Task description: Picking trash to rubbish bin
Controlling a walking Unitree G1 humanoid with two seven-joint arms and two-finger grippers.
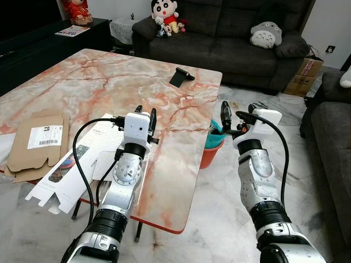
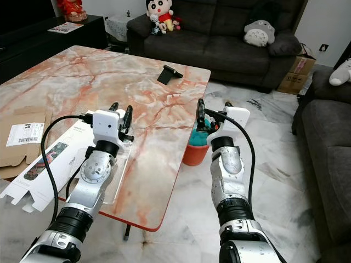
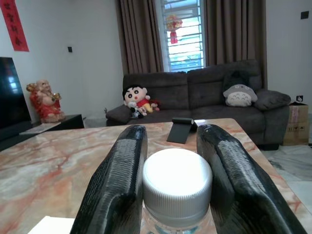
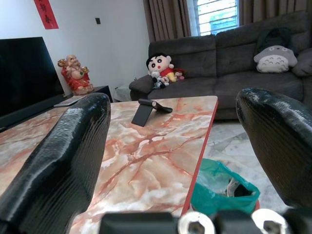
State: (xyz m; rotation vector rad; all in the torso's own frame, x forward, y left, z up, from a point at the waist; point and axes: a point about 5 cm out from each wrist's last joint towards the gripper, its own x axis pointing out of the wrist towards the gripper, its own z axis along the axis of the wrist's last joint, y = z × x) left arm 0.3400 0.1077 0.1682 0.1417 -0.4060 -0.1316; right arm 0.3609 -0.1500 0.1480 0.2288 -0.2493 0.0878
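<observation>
A clear plastic bottle with a white cap [image 3: 176, 183] stands between the two black fingers [image 3: 119, 180] of my left gripper [image 1: 146, 116]. The fingers press against the cap's sides, so the gripper is shut on the bottle. This gripper is over the marble table [image 1: 98, 82], near its front right part. My right gripper [image 1: 238, 115] hangs open and holds nothing, off the table's right edge. Just under and beyond it on the floor stands an orange rubbish bin [image 1: 211, 150] lined with a green bag [image 4: 219, 183].
A flattened brown cardboard box [image 1: 35, 145] and a flat white carton [image 1: 68, 167] lie at the table's front left. A black stand [image 1: 180, 76] sits at the far right of the table. A dark sofa [image 1: 230, 33] runs behind, with a cardboard box [image 1: 304, 74] beside it.
</observation>
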